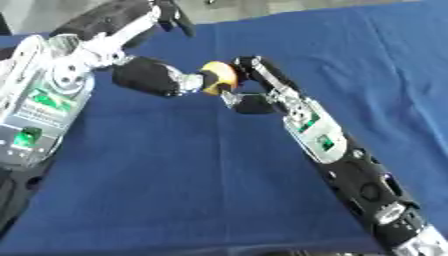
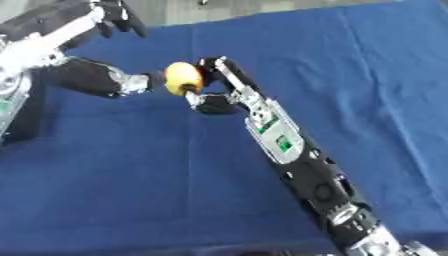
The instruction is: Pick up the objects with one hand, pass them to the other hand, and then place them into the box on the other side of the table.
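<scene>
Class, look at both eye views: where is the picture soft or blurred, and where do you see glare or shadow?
Left eye view: the yellow-orange object between the left hand and right hand is soft-edged; the silver arm casing at the left edge shows bright glare. Right eye view: the blue tablecloth is evenly lit, with only faint shadow under the arms; the far edge looks washed out.

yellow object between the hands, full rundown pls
The yellow object is small and rounded, yellow shading to orange on one side, smooth-looking; what it is exactly I cannot tell. It is held up above the blue tablecloth, not resting on it, at the far middle of the table. Only the right hand holds it: the left hand comes in from the left and the right hand curls round it from the right, thumb below. Fingers hide part of its surface. No box shows in either view.
</scene>
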